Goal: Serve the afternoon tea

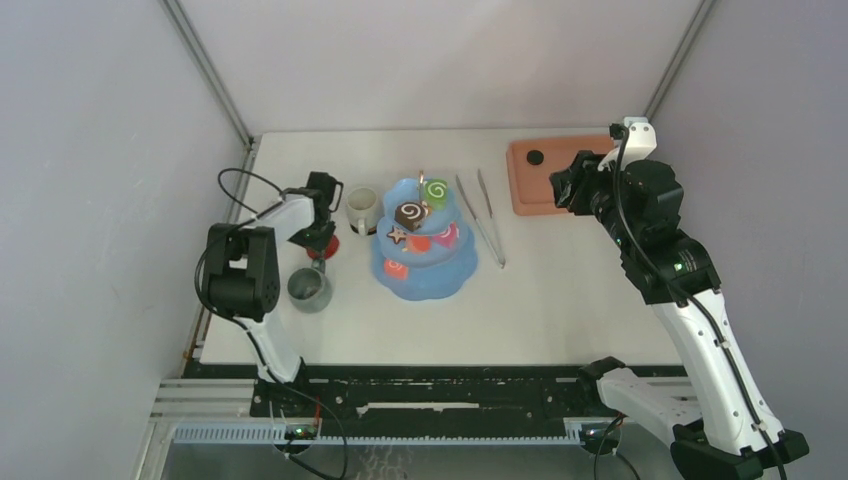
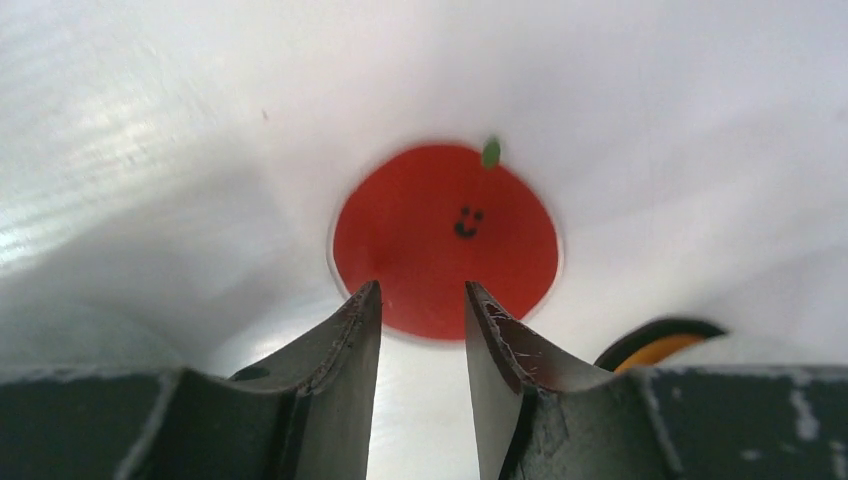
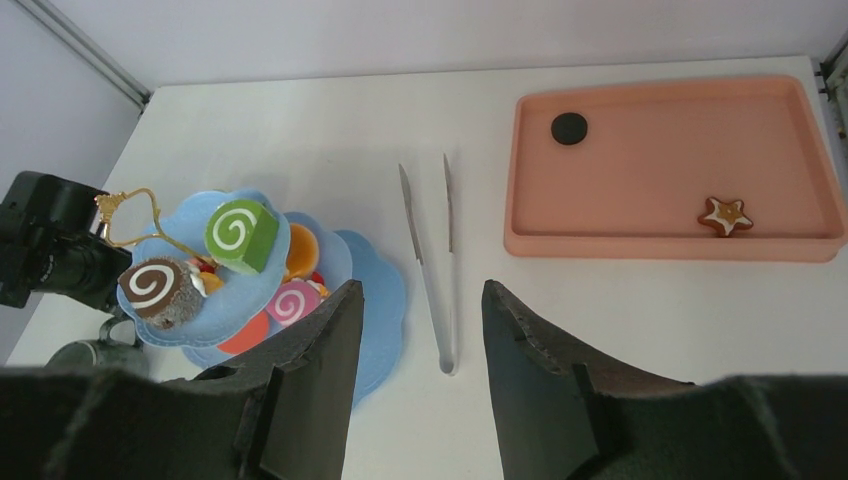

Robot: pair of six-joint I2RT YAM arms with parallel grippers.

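The light blue three-tier cake stand (image 1: 425, 262) stands mid-table and carries a green swirl roll (image 3: 240, 232), a chocolate swirl roll (image 3: 155, 288), a pink swirl roll (image 3: 293, 303) and a star cookie (image 1: 398, 236). A white mug (image 1: 362, 208) stands left of the stand, and a grey-green mug (image 1: 310, 290) stands nearer. My left gripper (image 2: 420, 290) is open and empty, just above a flat red disc with a smiley face (image 2: 445, 240) on the table. My right gripper (image 3: 422, 285) is open and empty, raised high by the tray's left end. Another star cookie (image 3: 725, 215) lies in the tray.
The salmon-pink tray (image 3: 660, 245) sits at the back right and also holds a black disc (image 3: 569, 127). Long metal tongs (image 3: 430, 260) lie between the stand and the tray. The enclosure walls close in on the left, back and right.
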